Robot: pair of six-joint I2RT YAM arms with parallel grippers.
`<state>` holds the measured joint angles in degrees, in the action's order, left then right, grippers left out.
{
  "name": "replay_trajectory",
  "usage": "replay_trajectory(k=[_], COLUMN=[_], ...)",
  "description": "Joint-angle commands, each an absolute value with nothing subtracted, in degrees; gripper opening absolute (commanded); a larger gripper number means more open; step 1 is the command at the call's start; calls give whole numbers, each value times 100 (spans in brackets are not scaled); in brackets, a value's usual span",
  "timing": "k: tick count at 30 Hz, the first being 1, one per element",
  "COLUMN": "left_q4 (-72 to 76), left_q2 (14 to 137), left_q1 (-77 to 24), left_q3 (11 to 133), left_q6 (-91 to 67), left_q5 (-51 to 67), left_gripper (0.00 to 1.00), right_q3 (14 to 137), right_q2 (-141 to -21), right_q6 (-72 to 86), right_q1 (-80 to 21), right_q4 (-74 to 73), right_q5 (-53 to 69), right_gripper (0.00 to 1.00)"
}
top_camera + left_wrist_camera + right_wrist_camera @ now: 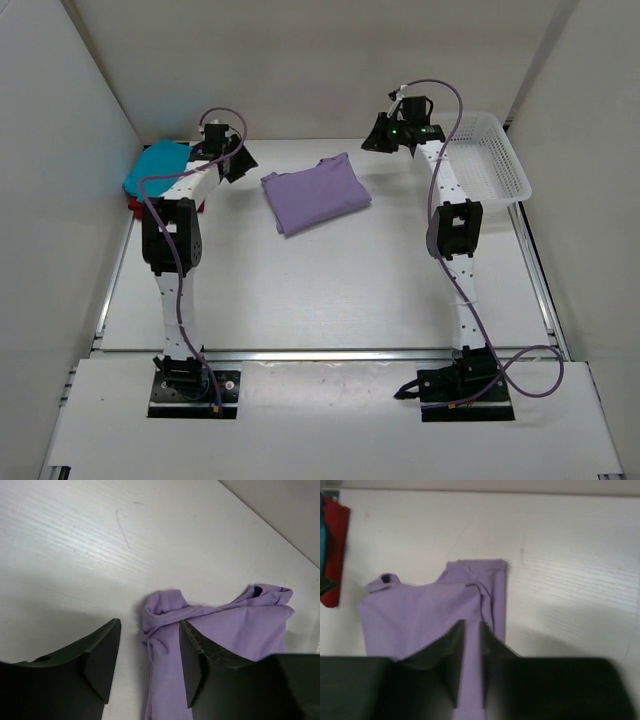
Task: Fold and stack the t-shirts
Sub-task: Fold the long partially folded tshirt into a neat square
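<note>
Three shirts lie toward the table's (pixel 330 290) far edge: lavender shirt (pixel 315 193) folded mid-edge, teal shirt (pixel 155 165) on red shirt (pixel 133 205) at the left corner. Both empty: left gripper (pixel 149 630) wide apart, right gripper (pixel 471 627) barely parted. Cloth judged light and limp; pinch a folded edge through all layers.

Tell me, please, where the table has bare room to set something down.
Bare: the wide table stretch nearer than the lavender t-shirt, and the strip between it and the basket. Crowded: the far-left corner, teal t-shirt over red t-shirt.
</note>
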<state>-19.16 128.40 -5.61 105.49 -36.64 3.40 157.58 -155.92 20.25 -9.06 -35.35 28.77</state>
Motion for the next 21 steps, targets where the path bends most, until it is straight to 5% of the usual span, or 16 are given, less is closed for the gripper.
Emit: replay_trajectory(k=[1, 4, 13, 21], left_q4=[-1521, -1223, 692, 1132], left_q2=[12068, 11822, 11259, 11180], left_q1=[-807, -1439, -2083, -2004], left_q3=[10161, 9723, 7132, 6242], left_q6=[-3885, -3797, -4455, -4631], left_q5=[606, 703, 1168, 1388], left_gripper=[58, 57, 52, 52], right_q3=[15847, 15724, 15889, 16163], right_q2=[-15179, -15222, -15811, -15715], right_q6=[1662, 1495, 1512, 1415], right_q1=[-1019, -1300, -1678, -2030], right_q4=[-4227, -4298, -4752, -5712], right_q5=[2909, 2830, 2603, 1767], right_gripper=[9, 0, 0, 0])
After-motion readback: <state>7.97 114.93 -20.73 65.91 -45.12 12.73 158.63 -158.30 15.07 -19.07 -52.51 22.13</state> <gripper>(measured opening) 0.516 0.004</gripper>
